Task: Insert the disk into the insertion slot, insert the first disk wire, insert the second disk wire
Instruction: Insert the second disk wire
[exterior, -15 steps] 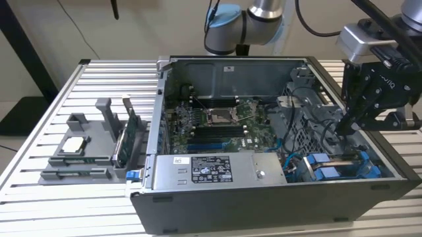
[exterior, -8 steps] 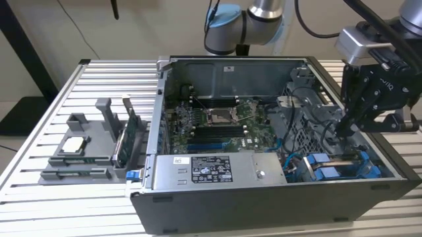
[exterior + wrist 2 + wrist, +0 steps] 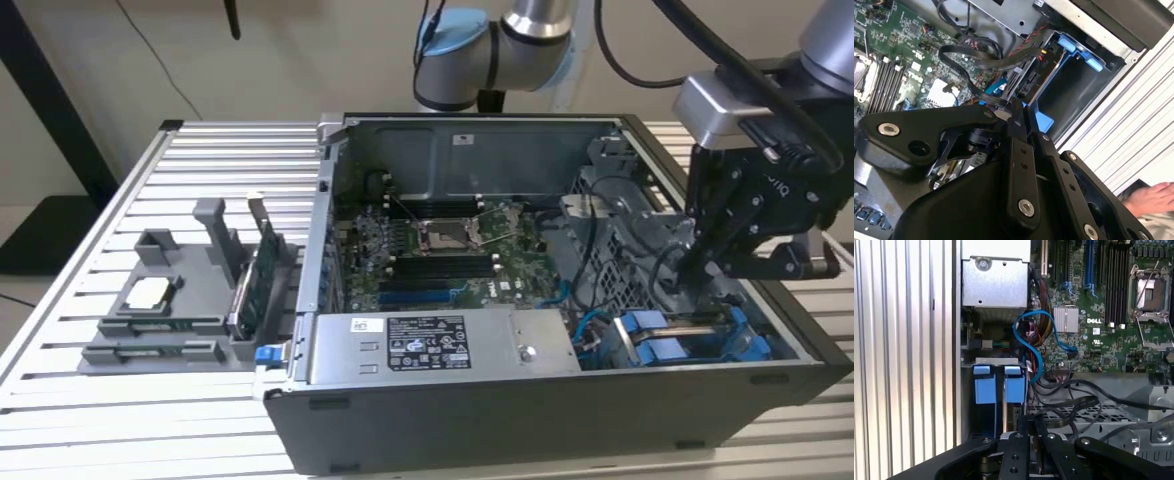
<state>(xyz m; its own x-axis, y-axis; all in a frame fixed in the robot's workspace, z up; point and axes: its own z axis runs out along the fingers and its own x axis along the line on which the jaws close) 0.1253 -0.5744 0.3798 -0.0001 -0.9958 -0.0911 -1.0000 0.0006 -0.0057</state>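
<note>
So the disk (image 3: 1026, 82) looks already seated in the slot (image 3: 1074, 85), down at the case's 4 o'clock corner in the exterior view. Gripper (image 3: 1016, 107) is pinched on a flat black wire (image 3: 969, 60) right beside it, so I'd guess we're on the first wire. Lining the plug up with the disk's port is the fiddly part.

Blue rails, green board, black gripper, grey case.
Showed bright blue plastic on the insertion slot (image 3: 694, 335), a green motherboard (image 3: 441, 250) with black slots, a light blue cable (image 3: 1036, 340) curling over it, a matt black gripper (image 3: 1016, 112) with silver screws, a dark grey computer case (image 3: 534, 420), a grey power-supply box (image 3: 441, 345) with black-and-white label, pale ribbed silver table (image 3: 147, 180).
</note>
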